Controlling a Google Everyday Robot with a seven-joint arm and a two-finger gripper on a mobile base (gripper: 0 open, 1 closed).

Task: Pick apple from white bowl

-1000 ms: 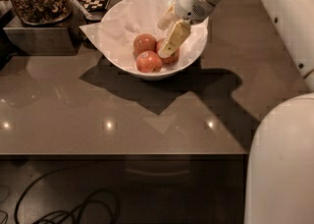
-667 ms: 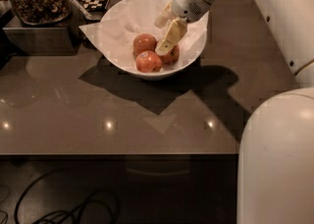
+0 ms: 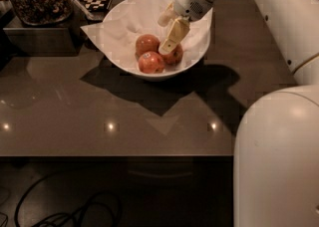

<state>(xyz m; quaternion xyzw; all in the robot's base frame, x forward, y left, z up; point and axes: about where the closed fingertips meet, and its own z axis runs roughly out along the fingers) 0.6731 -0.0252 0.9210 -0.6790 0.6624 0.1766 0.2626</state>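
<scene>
Camera view: part of the darker red apple (image 3: 176, 56) is hidden behind the tool (image 3: 169, 39), which hangs inside the white bowl (image 3: 149, 74) with its pale tip low among the fruit. It is partly open and grips nothing. The white arm (image 3: 269, 2) comes in from the right, bends above the bowl's far rim and angles down to the left; its upper part is cut off by the top edge. The apple (image 3: 146, 43), lighter and stickerless, lies on the crumpled paper lining (image 3: 119, 27) just left of the tool, right behind the stickered apple (image 3: 151, 63). The bowl stands on the dark counter (image 3: 75, 111).
</scene>
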